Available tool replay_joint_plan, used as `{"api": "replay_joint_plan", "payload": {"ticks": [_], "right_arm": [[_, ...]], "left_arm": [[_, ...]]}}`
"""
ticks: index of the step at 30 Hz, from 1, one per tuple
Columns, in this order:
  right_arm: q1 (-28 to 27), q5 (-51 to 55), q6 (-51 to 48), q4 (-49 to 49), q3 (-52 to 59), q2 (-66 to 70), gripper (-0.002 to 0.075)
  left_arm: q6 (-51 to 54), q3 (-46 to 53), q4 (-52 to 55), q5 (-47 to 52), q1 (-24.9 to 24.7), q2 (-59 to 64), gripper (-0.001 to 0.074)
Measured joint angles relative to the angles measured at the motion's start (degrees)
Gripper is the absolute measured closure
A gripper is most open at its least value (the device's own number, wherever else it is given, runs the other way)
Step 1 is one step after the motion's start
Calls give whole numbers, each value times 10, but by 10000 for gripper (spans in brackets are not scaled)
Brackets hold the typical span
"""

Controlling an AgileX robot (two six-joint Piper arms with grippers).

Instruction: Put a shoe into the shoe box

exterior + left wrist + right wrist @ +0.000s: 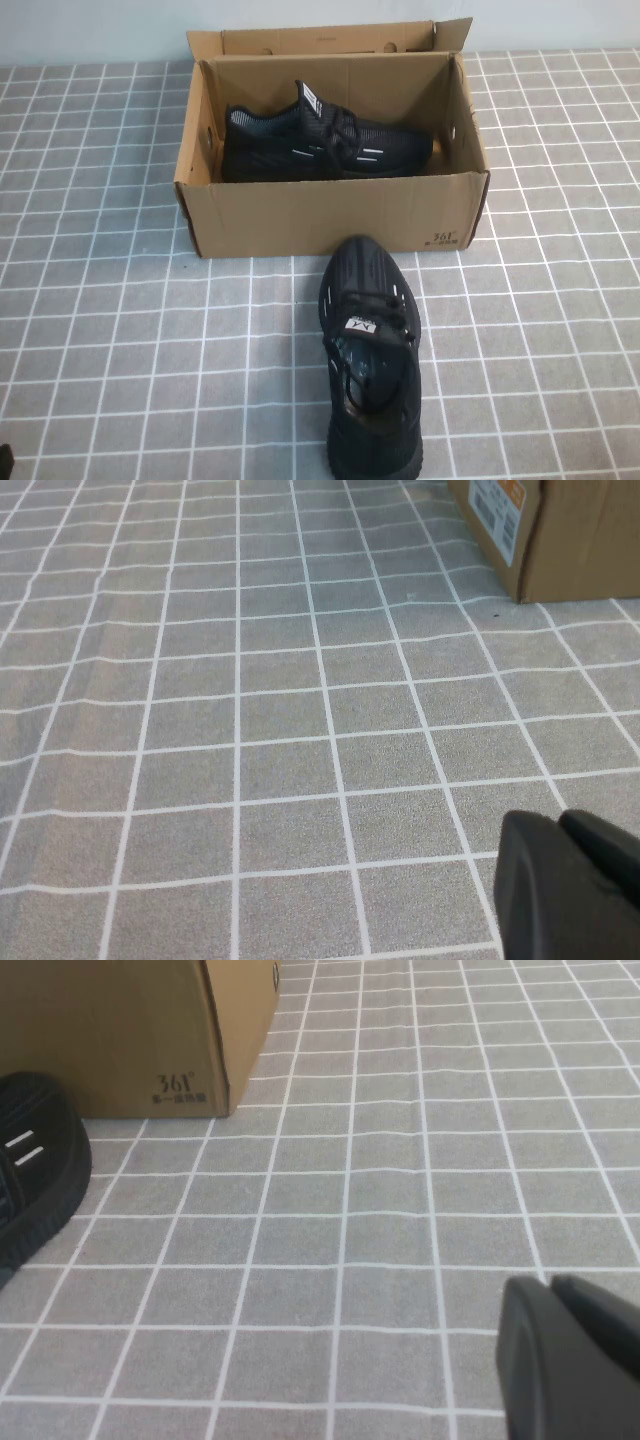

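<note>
The brown cardboard shoe box (300,215) stands open at the back middle of the table, its flap lid raised behind it. One black sneaker (320,145) sits upright inside the box. A second black shoe (372,360) stands upright on the table just in front of the box, toe toward it. My left gripper (560,823) is shut and empty, low over bare cloth, with a box corner (570,530) farther off. My right gripper (550,1285) is shut and empty too, apart from the shoe's toe (35,1180) and the box (120,1030). Neither gripper's fingers show in the high view.
A grey cloth with a white grid (120,330) covers the whole table. A white label with orange (497,505) is stuck on the box's end wall. A small dark shape (4,462) sits at the near left corner.
</note>
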Motion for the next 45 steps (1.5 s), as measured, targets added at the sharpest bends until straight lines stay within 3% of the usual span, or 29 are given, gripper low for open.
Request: {"api": "replay_joint_plan", "payload": {"ticks": [40,45], "right_arm": [[0,0,0,1,0,0,742],[0,-24,0,91,0,0,742]], "left_arm": [[0,0,0,0,0,0,736],[0,0,0,0,0,0,736]]}}
